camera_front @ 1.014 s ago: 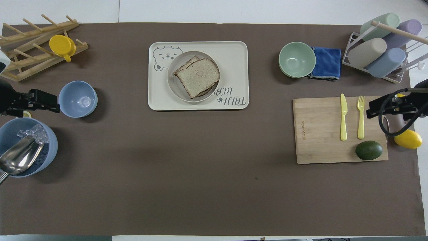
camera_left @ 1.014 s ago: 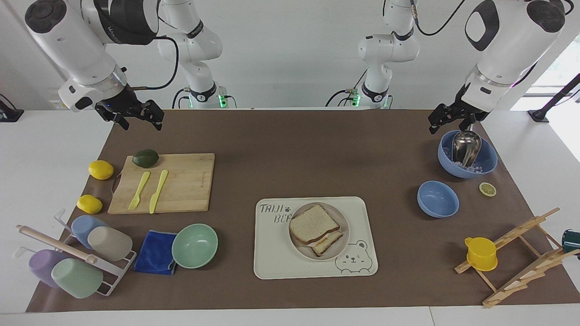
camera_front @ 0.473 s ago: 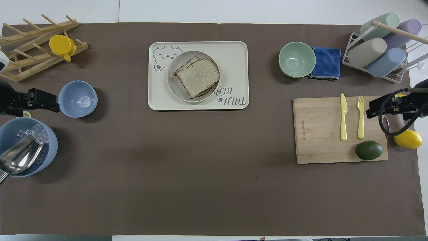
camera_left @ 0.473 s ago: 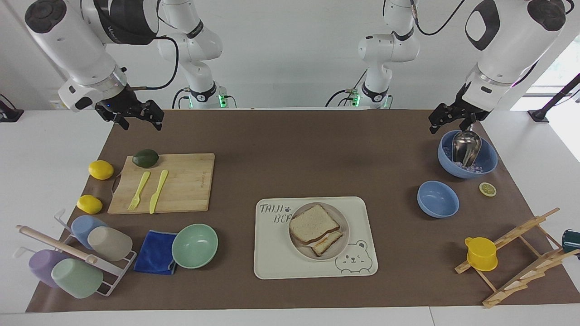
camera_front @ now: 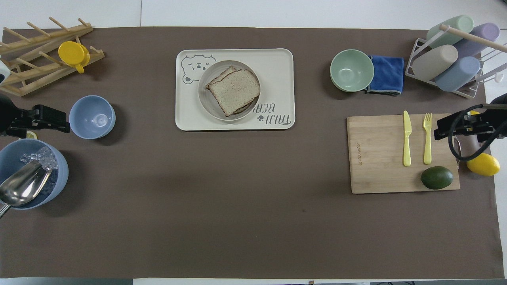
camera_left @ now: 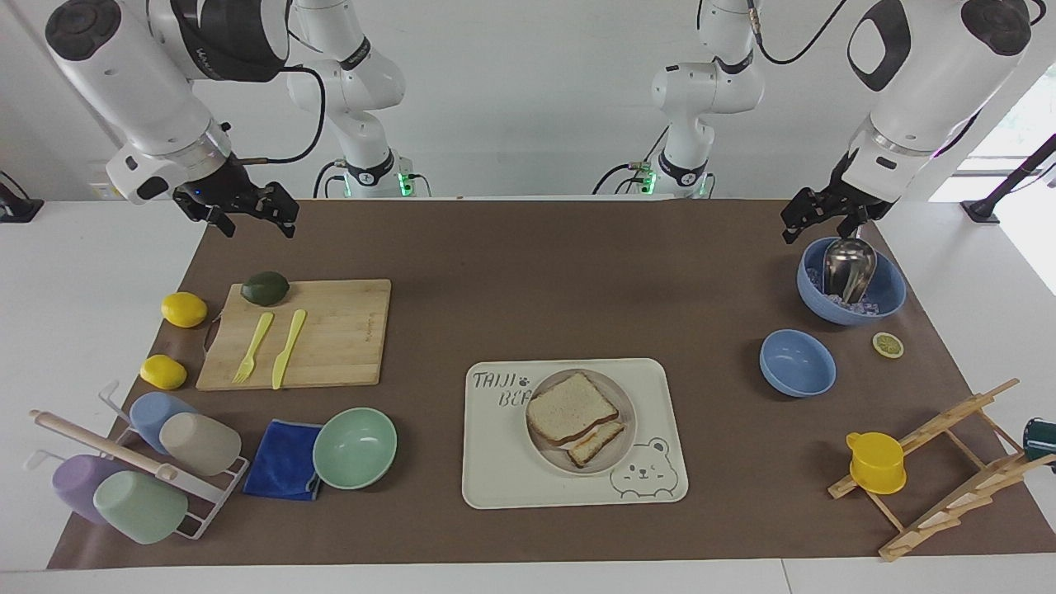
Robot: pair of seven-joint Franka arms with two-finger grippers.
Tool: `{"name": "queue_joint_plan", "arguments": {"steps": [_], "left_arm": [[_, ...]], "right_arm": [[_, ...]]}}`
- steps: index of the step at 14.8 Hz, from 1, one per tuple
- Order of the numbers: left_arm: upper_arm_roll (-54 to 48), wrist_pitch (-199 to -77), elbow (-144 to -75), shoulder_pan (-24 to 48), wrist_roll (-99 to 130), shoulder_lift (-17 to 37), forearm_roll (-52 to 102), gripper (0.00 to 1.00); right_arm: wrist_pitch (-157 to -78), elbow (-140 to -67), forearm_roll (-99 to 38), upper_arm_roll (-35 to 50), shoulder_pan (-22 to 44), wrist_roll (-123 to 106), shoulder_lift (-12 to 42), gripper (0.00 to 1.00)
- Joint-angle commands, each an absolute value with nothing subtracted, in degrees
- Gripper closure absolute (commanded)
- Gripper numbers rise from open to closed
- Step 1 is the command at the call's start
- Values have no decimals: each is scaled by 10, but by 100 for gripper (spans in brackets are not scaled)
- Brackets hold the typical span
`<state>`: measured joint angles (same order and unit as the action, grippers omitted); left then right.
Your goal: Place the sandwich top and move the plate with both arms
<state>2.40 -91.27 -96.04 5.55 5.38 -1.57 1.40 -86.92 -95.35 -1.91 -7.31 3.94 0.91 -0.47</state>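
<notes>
Speckled sandwich top [camera_left: 571,407] lies on beige plate [camera_left: 624,429].

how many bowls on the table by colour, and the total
blue: 2, a small empty bowl and a bigger bowl holding ice and a metal scoop
mint green: 1, the bowl beside the blue cloth
total: 3

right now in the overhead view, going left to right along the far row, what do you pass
wooden peg rack → yellow cup → cream bear tray → mint-green bowl → blue cloth → white wire cup rack
</notes>
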Motion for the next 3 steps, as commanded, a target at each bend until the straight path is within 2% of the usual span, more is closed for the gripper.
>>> {"name": "queue_joint_plan", "arguments": {"steps": [1, 3], "left_arm": [[24, -919, -969, 54, 45, -28, 7, 0], [24, -919, -970, 54, 44, -28, 7, 0]], "right_arm": [[-866, -962, -33, -76, 38, -1, -16, 0], [-866, -962, -33, -76, 38, -1, -16, 0]]}}
